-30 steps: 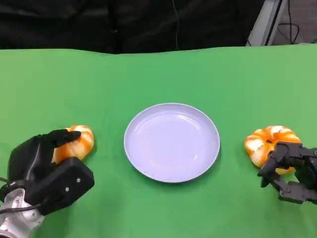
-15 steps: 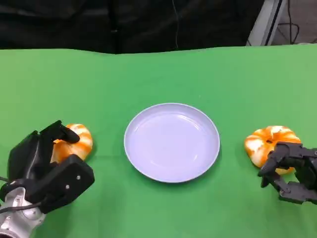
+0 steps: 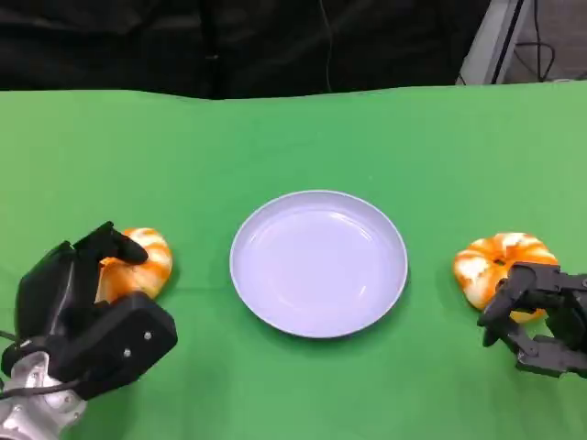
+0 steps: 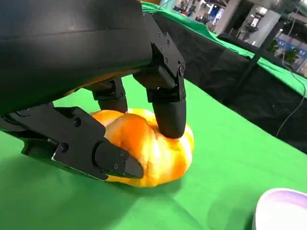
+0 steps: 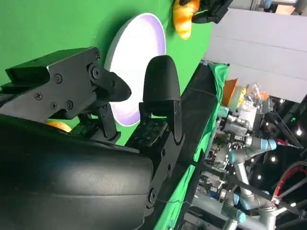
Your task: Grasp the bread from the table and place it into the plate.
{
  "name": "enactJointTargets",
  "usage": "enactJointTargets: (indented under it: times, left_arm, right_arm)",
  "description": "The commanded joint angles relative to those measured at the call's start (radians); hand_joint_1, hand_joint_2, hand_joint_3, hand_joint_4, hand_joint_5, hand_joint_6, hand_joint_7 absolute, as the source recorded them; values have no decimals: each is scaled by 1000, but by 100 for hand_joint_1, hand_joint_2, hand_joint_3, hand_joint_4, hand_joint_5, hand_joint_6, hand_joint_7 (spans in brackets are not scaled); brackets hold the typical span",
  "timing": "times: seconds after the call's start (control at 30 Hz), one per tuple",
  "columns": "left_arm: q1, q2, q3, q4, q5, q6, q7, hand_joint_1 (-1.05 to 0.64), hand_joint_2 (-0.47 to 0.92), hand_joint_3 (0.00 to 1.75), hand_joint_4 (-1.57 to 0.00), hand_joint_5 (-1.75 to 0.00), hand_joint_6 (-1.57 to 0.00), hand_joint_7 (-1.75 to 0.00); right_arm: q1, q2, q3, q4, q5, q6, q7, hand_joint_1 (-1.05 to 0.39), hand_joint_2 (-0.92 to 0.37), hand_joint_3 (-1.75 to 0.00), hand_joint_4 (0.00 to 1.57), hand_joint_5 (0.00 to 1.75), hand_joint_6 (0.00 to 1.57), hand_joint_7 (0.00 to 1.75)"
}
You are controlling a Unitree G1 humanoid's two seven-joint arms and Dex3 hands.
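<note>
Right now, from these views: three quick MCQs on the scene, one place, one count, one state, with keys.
1. Where is the plate?
A. between the two breads
B. at the table's far edge
C. under the right hand

2. How many breads are on the table?
A. one
B. two
C. three

3. The left hand is:
A. on the plate
B. clasping the left bread
C. raised high

A: the left bread and the right bread flank the plate.
B: one on each side.
B: fingers press its top and side.
</note>
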Motion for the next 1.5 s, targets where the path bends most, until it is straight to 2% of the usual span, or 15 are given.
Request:
enactJointTargets:
  times: [0.03, 0.2, 0.57, 0.73, 1.03, 1.23, 1.5]
  left_arm:
    - [32, 13, -2, -47, 12, -17, 14, -3, 92, 33, -60, -162, -67, -138]
    - [73, 28, 0, -169, 44, -27, 41, -2, 92, 33, -63, -157, -71, -131]
    - [154, 37, 22, -381, 88, 28, 26, -1, 92, 37, -64, -157, -73, -130]
    - [181, 35, 29, -446, 91, 47, 15, 1, 92, 36, -66, -154, -76, -124]
    - [210, 45, 26, -548, 141, 16, 33, -1, 92, 38, -62, -161, -72, -132]
    - [233, 42, 29, -640, 170, 34, 21, -4, 91, 41, -65, -156, -74, -128]
    - [243, 27, 13, -706, 211, 46, 21, -7, 91, 33, -61, -163, -70, -132]
  right_arm:
    - [10, -19, -3, -8, -2, -3, -14, 8, -70, -84, 84, 144, 89, 107]
    - [9, -16, -4, -11, 5, 7, -10, 10, -70, -86, 85, 145, 89, 107]
    - [10, -15, -4, -11, 7, 10, -8, 9, -69, -86, 86, 144, 89, 107]
    - [10, -15, -4, -12, 9, 12, -5, 9, -70, -85, 85, 143, 89, 106]
    - [9, -16, -4, -11, 3, 14, -13, 10, -70, -85, 86, 143, 90, 105]
    - [8, -14, -4, -9, 5, 11, -8, 10, -70, -84, 85, 144, 90, 106]
    - [6, -12, -4, -5, 4, 10, -9, 10, -70, -84, 85, 144, 90, 106]
